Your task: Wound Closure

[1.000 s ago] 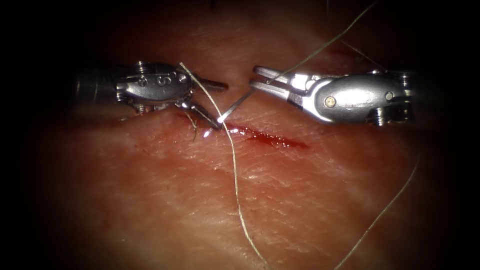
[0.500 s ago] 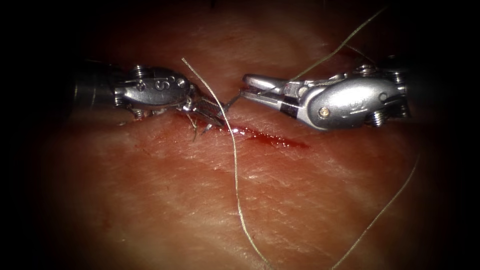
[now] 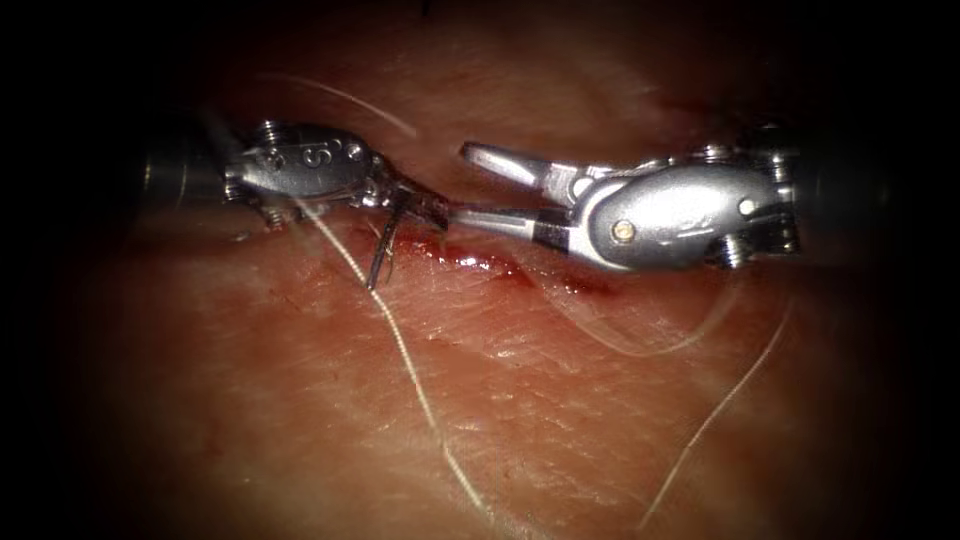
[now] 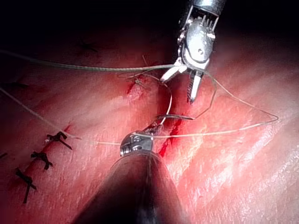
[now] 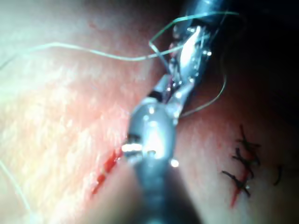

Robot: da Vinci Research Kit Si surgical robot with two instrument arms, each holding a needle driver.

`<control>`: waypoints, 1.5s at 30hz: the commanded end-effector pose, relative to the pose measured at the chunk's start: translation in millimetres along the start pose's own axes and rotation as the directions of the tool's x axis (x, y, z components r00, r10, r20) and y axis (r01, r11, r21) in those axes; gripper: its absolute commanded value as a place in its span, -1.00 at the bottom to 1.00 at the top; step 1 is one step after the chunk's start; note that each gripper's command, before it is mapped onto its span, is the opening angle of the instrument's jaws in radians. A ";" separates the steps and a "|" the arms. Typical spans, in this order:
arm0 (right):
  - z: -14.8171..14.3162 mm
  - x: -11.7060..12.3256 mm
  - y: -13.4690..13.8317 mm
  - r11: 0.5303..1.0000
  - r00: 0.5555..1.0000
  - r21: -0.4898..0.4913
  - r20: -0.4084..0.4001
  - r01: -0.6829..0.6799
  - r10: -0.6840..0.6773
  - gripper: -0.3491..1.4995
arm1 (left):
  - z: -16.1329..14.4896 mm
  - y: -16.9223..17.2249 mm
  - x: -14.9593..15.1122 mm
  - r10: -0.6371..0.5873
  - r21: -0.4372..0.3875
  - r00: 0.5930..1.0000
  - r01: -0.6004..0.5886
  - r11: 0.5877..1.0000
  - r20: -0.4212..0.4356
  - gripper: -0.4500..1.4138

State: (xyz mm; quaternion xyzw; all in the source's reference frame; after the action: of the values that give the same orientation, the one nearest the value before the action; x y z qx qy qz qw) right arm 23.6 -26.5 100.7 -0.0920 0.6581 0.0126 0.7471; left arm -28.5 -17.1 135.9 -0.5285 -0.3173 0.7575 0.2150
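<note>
Left pincer [image 3: 405, 205] grips the needle [image 3: 382, 252], seemingly near its middle, at the cut's [image 3: 520, 275] left end; right pincer [image 3: 470, 185] gapes, holding nothing.

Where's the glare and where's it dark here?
Endoscope view: glare on the open, empty right tool, dark edges around the tissue; left tool grips the needle, tissue entry unclear. Left wrist view: left tool's shaft in shadow.

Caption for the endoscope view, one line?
Left gripper holds the needle above the cut in the tissue; right gripper open, thread trailing.
</note>
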 end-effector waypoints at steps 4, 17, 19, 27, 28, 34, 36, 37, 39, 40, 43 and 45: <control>0.8 0.0 -1.7 0.997 0.996 -0.002 0.040 -0.076 0.076 0.54 | 0.0 -0.4 0.6 -0.004 0.017 0.999 0.005 1.000 -0.040 -0.93; 1.7 0.2 -1.3 0.998 0.983 0.063 0.184 0.007 -0.018 0.33 | 2.0 0.7 0.8 -0.026 0.034 0.999 0.027 0.999 -0.046 -1.00; 1.8 0.2 -1.0 0.994 0.977 0.109 0.208 0.032 -0.054 0.29 | 2.2 0.7 0.9 -0.027 0.037 0.999 0.028 0.999 -0.023 -1.00; 3.3 1.5 -0.3 0.949 0.941 0.222 0.207 0.222 -0.269 0.09 | 2.7 0.6 0.9 -0.041 0.043 0.999 0.040 0.998 0.020 -1.00; 3.5 1.7 -0.3 0.941 0.934 0.227 0.200 0.250 -0.296 0.05 | 2.7 0.6 0.9 -0.046 0.044 0.999 0.046 0.998 0.020 -1.00; 4.2 1.9 -0.4 0.897 0.897 0.266 0.177 0.354 -0.406 -0.11 | 3.1 0.8 0.8 -0.044 0.031 0.998 0.043 0.999 0.033 -1.00; 4.3 1.9 -0.3 0.886 0.887 0.274 0.174 0.373 -0.428 -0.13 | 3.2 0.8 0.7 -0.044 0.029 0.998 0.043 0.999 0.039 -1.00; 4.3 1.9 -0.3 0.883 0.884 0.281 0.173 0.377 -0.433 -0.13 | 3.3 0.8 0.7 -0.043 0.026 0.998 0.042 0.999 0.039 -1.00; 4.3 1.8 -0.2 0.867 0.874 0.304 0.168 0.394 -0.456 -0.15 | 3.4 0.9 0.6 -0.042 0.023 0.998 0.041 0.999 0.045 -1.00; 4.3 1.8 -0.1 0.867 0.874 0.307 0.169 0.394 -0.457 -0.15 | 3.4 1.0 0.6 -0.042 0.022 0.998 0.041 0.999 0.045 -1.00; 4.4 1.8 -0.1 0.859 0.869 0.317 0.163 0.402 -0.467 -0.15 | 3.5 1.1 0.7 -0.042 0.019 0.998 0.041 0.999 0.045 -1.00; 4.5 1.8 -0.2 0.856 0.867 0.321 0.159 0.407 -0.472 -0.15 | 3.6 1.2 0.7 -0.042 0.019 0.998 0.041 0.999 0.048 -1.00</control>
State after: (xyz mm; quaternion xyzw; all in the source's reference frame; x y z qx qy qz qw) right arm 27.6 -26.3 99.0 -0.1318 0.5218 -0.2409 0.8077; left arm -31.7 -18.3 134.9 -0.5013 -0.3260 0.7684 0.2281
